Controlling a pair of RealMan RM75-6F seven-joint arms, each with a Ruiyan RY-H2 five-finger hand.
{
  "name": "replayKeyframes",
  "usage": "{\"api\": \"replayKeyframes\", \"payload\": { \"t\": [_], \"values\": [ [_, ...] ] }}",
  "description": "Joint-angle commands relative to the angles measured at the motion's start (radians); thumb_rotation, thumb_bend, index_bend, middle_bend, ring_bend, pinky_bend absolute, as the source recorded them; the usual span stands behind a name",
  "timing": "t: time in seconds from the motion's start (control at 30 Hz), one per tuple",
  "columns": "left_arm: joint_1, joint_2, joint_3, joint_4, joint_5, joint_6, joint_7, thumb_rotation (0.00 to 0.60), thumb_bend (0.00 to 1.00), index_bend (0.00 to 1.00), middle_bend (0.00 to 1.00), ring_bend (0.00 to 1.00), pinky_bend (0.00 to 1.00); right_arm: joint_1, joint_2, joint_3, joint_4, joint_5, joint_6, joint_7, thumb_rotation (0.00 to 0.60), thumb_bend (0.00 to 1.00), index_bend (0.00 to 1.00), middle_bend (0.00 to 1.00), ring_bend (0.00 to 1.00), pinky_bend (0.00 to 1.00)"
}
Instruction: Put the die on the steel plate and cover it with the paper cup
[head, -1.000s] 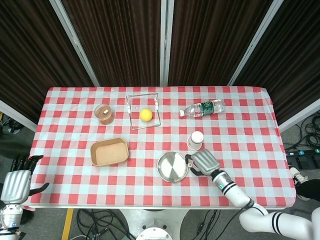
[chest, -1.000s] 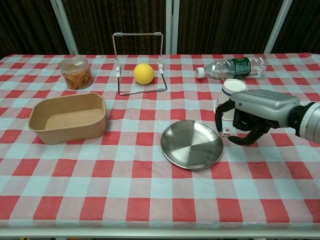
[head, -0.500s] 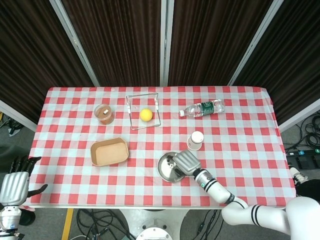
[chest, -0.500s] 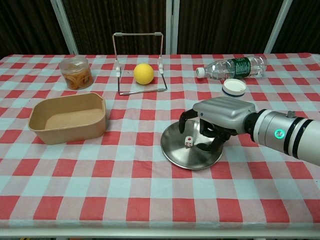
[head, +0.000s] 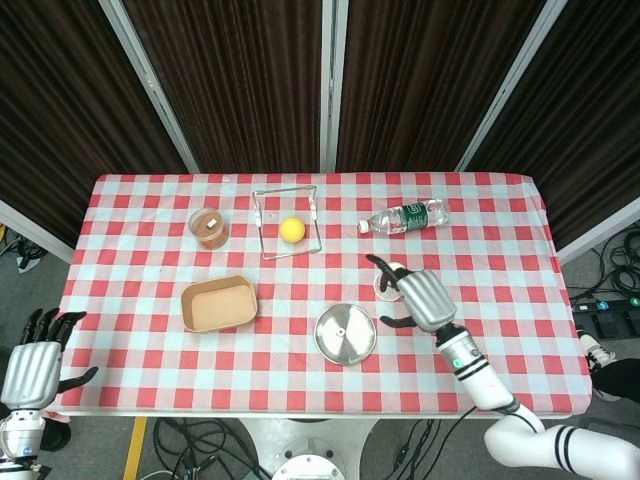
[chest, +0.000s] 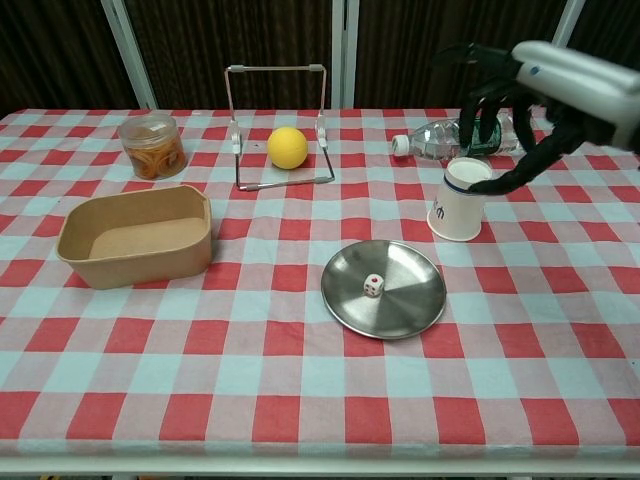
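Note:
A small white die (chest: 372, 286) lies on the round steel plate (chest: 405, 308) near the table's front middle; in the head view the die (head: 342, 327) shows as a speck on the plate (head: 354, 344). The white paper cup (chest: 459, 199) stands upside down just right of and behind the plate, also seen as the cup (head: 386, 283) from above. My right hand (chest: 545, 95) hovers above the cup with its fingers spread and nothing in it; from the head it is the right hand (head: 420, 299) over the cup. My left hand (head: 35, 364) hangs open off the table's left edge.
A brown paper tray (chest: 135, 235) sits at the left. A jar of snacks (chest: 153, 146) stands behind it. A yellow ball (chest: 287, 147) rests inside a wire frame (chest: 277, 125). A plastic bottle (chest: 464, 135) lies on its side behind the cup.
My right hand carried the die from beside the plate onto it, let go, then rose and moved back-right to above the cup. The die stays on the plate.

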Motion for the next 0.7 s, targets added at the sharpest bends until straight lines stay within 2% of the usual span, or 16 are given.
{"api": "replayKeyframes", "payload": {
  "t": [0.03, 0.13, 0.33, 0.5, 0.7],
  "values": [
    [-0.001, 0.0, 0.001, -0.004, 0.005, 0.001, 0.004, 0.6, 0.05, 0.17, 0.19, 0.09, 0.0, -0.033, 0.08, 0.04, 0.003, 0.098, -0.043, 0.118, 0.6, 0.03, 0.11, 0.23, 0.08, 0.2],
    [-0.003, 0.001, 0.0, -0.009, 0.006, 0.001, 0.011, 0.6, 0.05, 0.17, 0.19, 0.09, 0.0, -0.021, 0.084, 0.042, 0.065, 0.174, -0.137, 0.171, 0.6, 0.05, 0.11, 0.18, 0.01, 0.1],
    [-0.006, 0.008, 0.0, -0.024, 0.003, -0.004, 0.025, 0.6, 0.05, 0.17, 0.19, 0.09, 0.0, 0.014, 0.001, 0.035, 0.207, 0.224, -0.297, 0.321, 0.6, 0.07, 0.11, 0.16, 0.0, 0.08],
    [-0.004, 0.014, -0.001, -0.033, -0.001, -0.003, 0.033, 0.6, 0.05, 0.17, 0.19, 0.09, 0.0, 0.041, -0.085, 0.048, 0.329, 0.208, -0.354, 0.444, 0.6, 0.1, 0.12, 0.16, 0.0, 0.08],
    [-0.006, 0.014, 0.0, -0.037, -0.005, -0.009, 0.037, 0.6, 0.05, 0.17, 0.19, 0.09, 0.0, 0.078, -0.156, 0.067, 0.429, 0.193, -0.399, 0.517, 0.6, 0.11, 0.13, 0.16, 0.0, 0.08]
  ]
}}
